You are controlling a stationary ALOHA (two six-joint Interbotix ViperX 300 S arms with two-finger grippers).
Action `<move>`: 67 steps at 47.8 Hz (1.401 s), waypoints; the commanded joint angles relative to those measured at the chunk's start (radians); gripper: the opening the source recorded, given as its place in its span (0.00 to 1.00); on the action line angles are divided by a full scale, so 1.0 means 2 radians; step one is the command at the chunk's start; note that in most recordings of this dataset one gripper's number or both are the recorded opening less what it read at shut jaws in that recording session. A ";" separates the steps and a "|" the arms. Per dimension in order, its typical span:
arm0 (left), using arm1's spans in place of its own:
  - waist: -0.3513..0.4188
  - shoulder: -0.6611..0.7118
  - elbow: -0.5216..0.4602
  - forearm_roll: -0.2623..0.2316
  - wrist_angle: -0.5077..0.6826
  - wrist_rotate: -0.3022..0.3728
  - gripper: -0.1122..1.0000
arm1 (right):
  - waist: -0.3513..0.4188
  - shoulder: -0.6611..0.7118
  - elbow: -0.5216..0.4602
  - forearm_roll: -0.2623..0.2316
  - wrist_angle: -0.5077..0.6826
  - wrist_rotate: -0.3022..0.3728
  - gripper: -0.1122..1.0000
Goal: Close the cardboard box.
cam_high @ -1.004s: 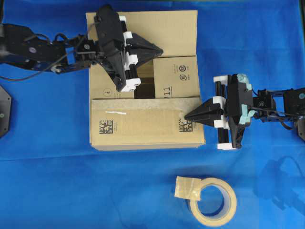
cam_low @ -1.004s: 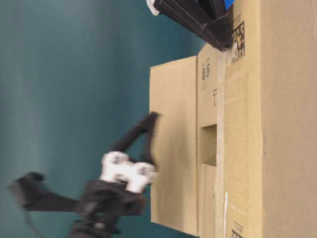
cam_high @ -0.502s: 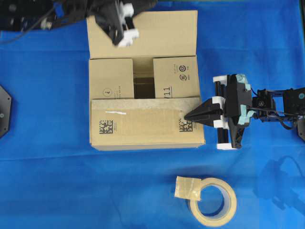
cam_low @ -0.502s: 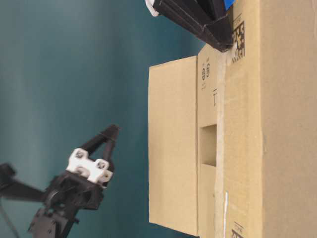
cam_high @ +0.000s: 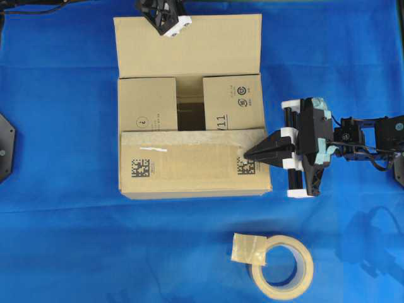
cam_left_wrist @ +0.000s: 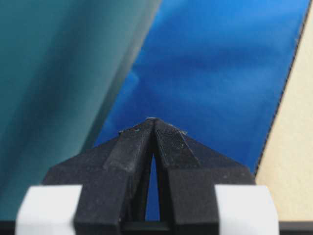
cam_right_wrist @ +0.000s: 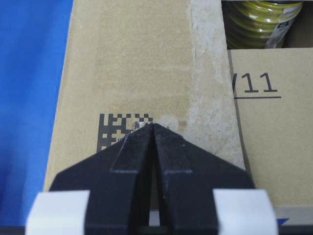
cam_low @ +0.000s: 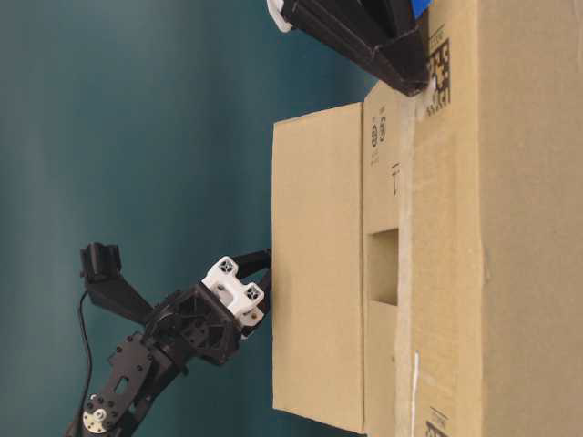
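The cardboard box (cam_high: pixel 189 167) lies mid-table with its near flap folded down and both side flaps (cam_high: pixel 148 104) turned in. A gap between them shows the inside. Its far flap (cam_high: pixel 189 44) stands open. My right gripper (cam_high: pixel 247 154) is shut, its tips resting on the near flap's QR mark (cam_right_wrist: pixel 117 132). My left gripper (cam_high: pixel 167 19) is shut and empty behind the far flap. In the table-level view the left gripper (cam_low: pixel 265 273) is at that flap's (cam_low: pixel 319 273) outer face. The left wrist view shows the left gripper (cam_left_wrist: pixel 153 120) over blue cloth, the flap's edge (cam_left_wrist: pixel 293 147) to its right.
A beige tape roll (cam_high: pixel 282 265) with a loose tape end lies on the blue cloth (cam_high: pixel 63 240) in front of the box. A yellow-green coiled item (cam_right_wrist: pixel 259 19) sits inside the box. A black mount (cam_high: pixel 5 145) sits at the left edge.
My left gripper has left the box opening, gone back over the far flap and come down behind it, close to its outer face. The right gripper and the box have not moved.
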 commanded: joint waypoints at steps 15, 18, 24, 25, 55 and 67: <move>-0.018 -0.013 -0.024 0.001 0.015 -0.006 0.10 | -0.007 -0.003 -0.009 -0.002 -0.005 -0.002 0.10; -0.022 -0.013 -0.025 0.001 0.020 -0.007 0.10 | -0.008 -0.003 -0.009 -0.002 -0.004 -0.002 0.10; -0.031 -0.015 -0.028 0.001 0.040 -0.015 0.10 | -0.009 -0.002 -0.009 -0.002 -0.005 -0.003 0.10; -0.031 -0.018 -0.029 0.000 0.044 -0.015 0.10 | -0.009 -0.003 -0.009 -0.002 -0.005 -0.004 0.10; -0.097 -0.068 -0.013 0.000 0.108 -0.063 0.10 | -0.017 -0.003 -0.009 -0.002 -0.005 -0.004 0.10; -0.143 -0.087 0.022 -0.002 0.105 -0.077 0.10 | -0.018 -0.003 -0.010 -0.002 -0.005 -0.005 0.10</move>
